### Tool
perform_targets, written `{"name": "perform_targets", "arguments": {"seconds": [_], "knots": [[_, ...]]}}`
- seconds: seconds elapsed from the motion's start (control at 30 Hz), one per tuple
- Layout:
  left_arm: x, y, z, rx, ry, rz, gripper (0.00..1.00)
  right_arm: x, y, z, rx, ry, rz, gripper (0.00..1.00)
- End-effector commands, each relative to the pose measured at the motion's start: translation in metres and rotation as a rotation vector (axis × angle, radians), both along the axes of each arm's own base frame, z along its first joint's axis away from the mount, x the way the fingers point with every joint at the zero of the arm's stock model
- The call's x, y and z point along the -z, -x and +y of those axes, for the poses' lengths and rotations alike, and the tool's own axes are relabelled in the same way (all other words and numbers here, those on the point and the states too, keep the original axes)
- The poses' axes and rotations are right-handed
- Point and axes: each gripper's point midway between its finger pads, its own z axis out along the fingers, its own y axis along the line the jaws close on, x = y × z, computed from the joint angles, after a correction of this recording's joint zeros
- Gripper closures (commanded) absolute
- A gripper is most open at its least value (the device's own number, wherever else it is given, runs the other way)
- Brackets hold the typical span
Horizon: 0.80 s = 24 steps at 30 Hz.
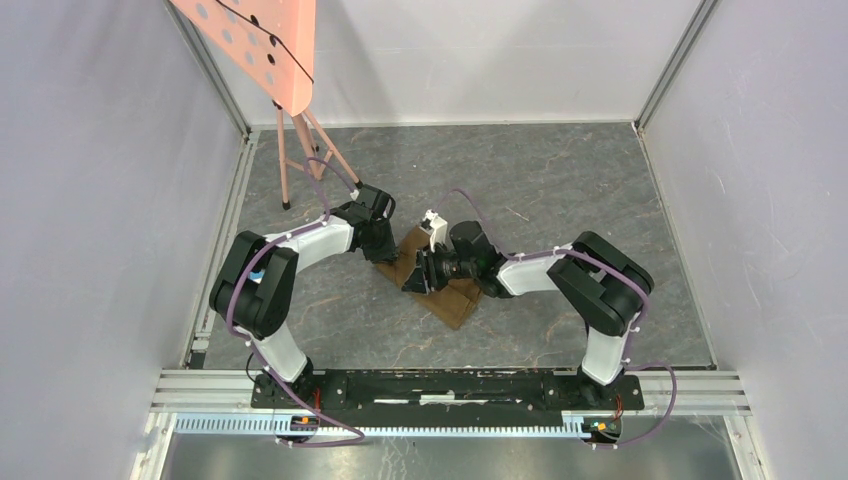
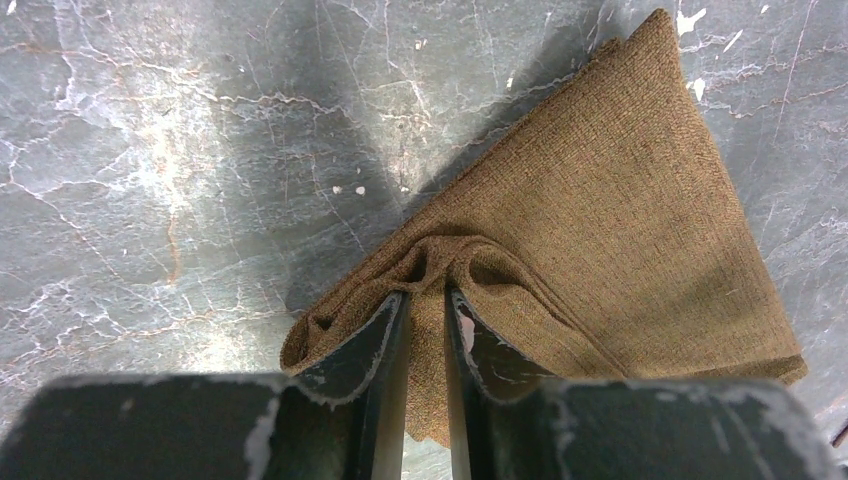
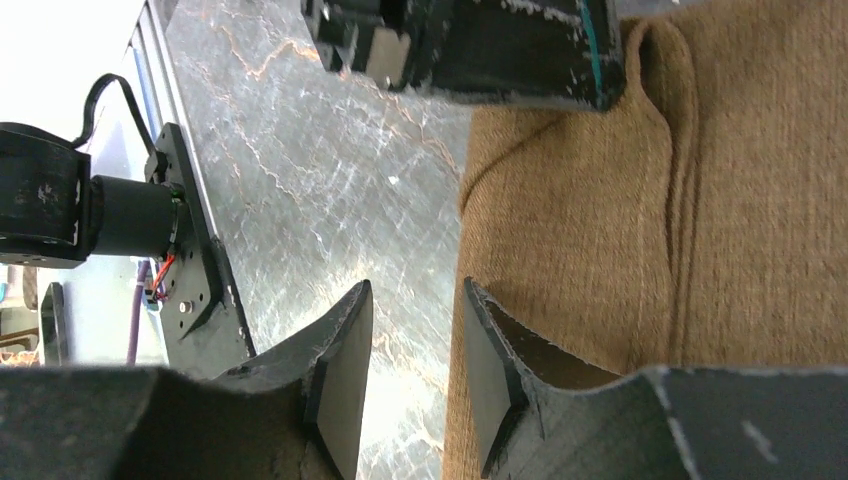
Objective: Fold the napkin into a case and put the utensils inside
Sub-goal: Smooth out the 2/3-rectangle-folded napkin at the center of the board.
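The tan-brown napkin point(image 1: 450, 295) lies folded on the grey marbled table, between the two arms. In the left wrist view it forms a folded triangle point(image 2: 610, 230). My left gripper point(image 2: 427, 300) is shut on a bunched fold of the napkin's edge. It sits at the cloth's far left end in the top view point(image 1: 380, 240). My right gripper point(image 3: 415, 300) is open over the napkin's edge point(image 3: 590, 230). One finger is over the cloth, the other over bare table, and nothing is between them. It sits over the cloth's near left edge in the top view point(image 1: 428, 270). The utensils are out of view.
A pink perforated board on a thin stand point(image 1: 270, 50) rises at the back left. A small white piece point(image 1: 432, 222) sits just behind the right wrist. Grey walls close the table in. The arms' base rail point(image 1: 440, 385) runs along the near edge.
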Motion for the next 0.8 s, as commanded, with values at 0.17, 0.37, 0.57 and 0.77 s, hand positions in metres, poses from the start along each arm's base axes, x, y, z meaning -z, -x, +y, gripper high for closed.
{"name": "perform_targets", "arguments": {"seconds": [0.17,0.37,0.57,0.77], "knots": [[0.012,0.002,0.005,0.035,-0.028,0.007,0.73,0.005,0.007,0.008,-0.043,-0.064,-0.002,0.53],[0.016,0.003,0.006,0.032,-0.033,0.013,0.73,0.008,0.035,-0.01,-0.071,-0.066,0.021,0.51],[0.014,0.003,0.009,0.03,-0.047,0.006,0.73,-0.002,0.053,-0.034,-0.066,-0.05,0.005,0.49],[0.013,0.003,0.01,0.034,-0.054,0.006,0.73,0.019,0.074,-0.062,-0.054,0.007,0.019,0.48]]}}
